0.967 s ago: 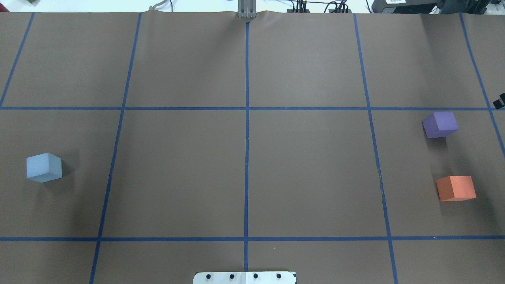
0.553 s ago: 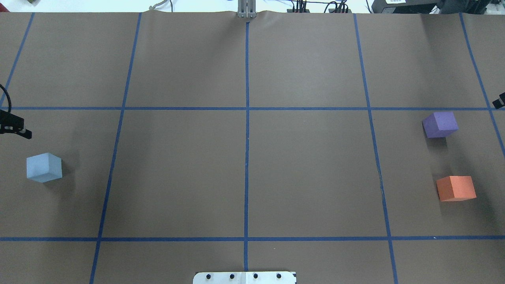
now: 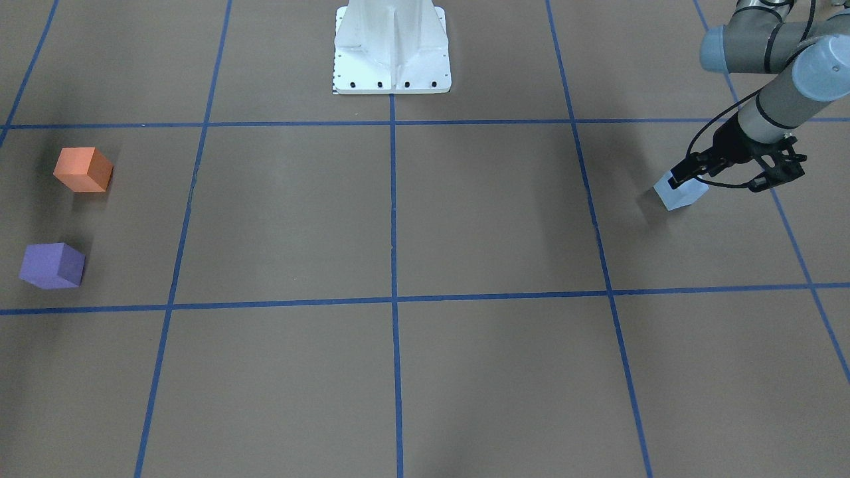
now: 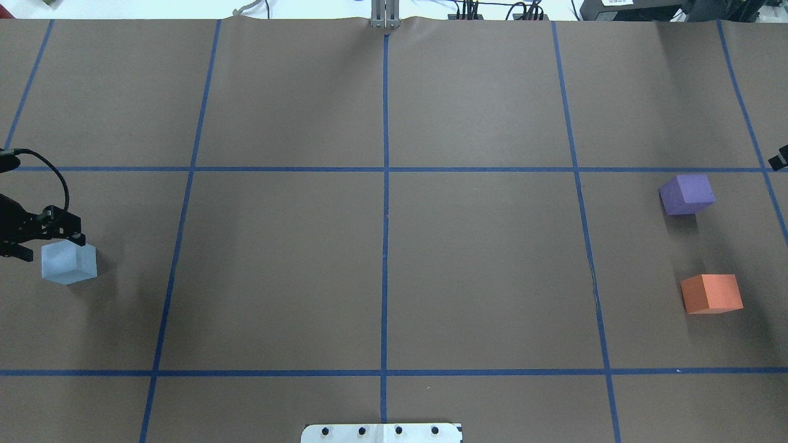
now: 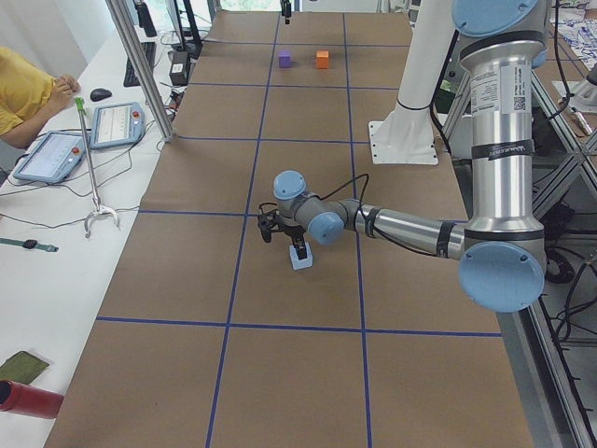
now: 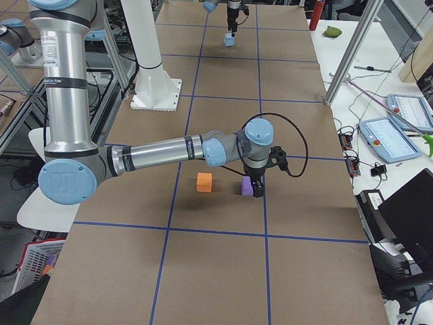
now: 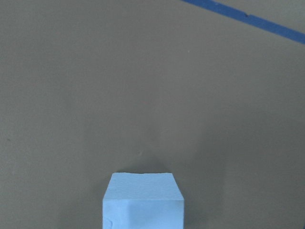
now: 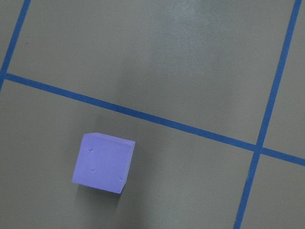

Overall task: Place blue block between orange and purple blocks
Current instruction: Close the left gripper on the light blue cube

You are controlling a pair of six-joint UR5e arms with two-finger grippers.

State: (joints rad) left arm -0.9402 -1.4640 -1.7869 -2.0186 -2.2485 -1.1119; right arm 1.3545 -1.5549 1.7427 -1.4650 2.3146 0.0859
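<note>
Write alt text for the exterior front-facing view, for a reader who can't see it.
The robot's left gripper, jaws spread, hangs over a pale blue block at the right of a brown table gridded with blue tape. At far left sit an orange block and, nearer the camera, a purple block, with a gap between.

"What covers the desk?"

"Brown paper (image 4: 480, 271), ruled into big squares by blue tape lines (image 4: 385, 246)."

"And past its far edge?"

"A white bench (image 5: 37, 280) runs alongside. On it lie two teach pendants (image 5: 117, 123), a grabber tool (image 5: 90, 163) and, near the left corner, a red bottle (image 5: 23, 399). An aluminium post (image 5: 140, 65) rises at that edge. The light is even and bright."
</note>
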